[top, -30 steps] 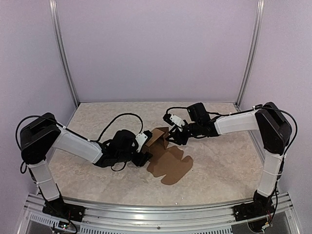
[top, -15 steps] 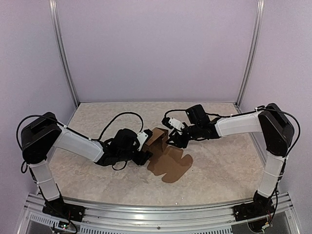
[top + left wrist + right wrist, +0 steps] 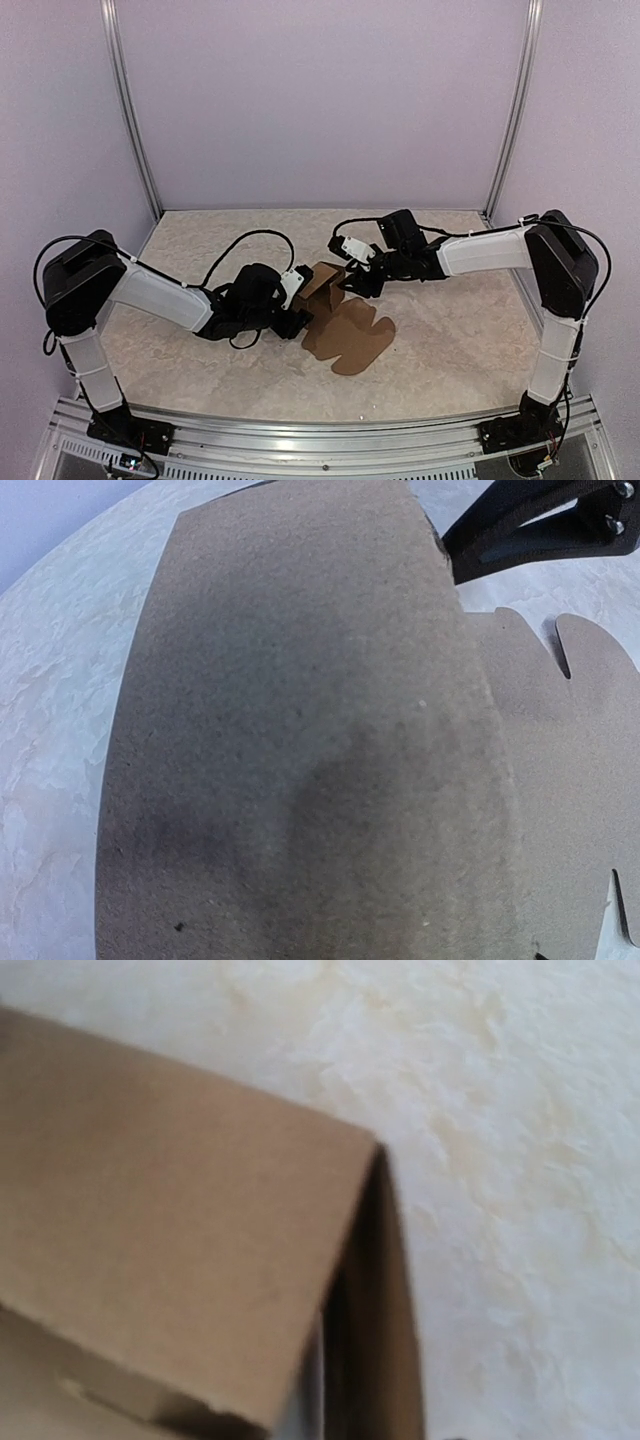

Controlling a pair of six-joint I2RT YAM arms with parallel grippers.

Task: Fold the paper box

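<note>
"The paper box (image 3: 348,330), a plain brown die-cut cardboard piece with rounded flaps: where does it lie from the pincers?"

"Between them. Its flat, scalloped part lies on the table, on the near side of the right pincer (image 3: 352,284) and to the right of the left pincer (image 3: 297,314). One panel stands raised, close against both."

"Long axis?"

"Slantwise, from the raised panel out toward the near right. I'd judge the next fold turns on that upright panel (its crease seems to run between the two pincers)."

"Which arm is nearer?"

"Neither by much. The left wrist camera sees almost nothing but the paper box (image 3: 300,740), so the left pincer sits tight at the panel's foot. The right pincer's black fingers (image 3: 468,548) show just past the panel's far corner."

"Spread, or pinching?"

"Both are partly open, though the right wrist view gives only a blurred folded corner of the paper box (image 3: 180,1210)."

"And round about?"

"A pale marbled table top (image 3: 460,330) stretching past the right pincer, then lilac walls (image 3: 320,100) with aluminium posts (image 3: 130,110) at the far corners."
</note>
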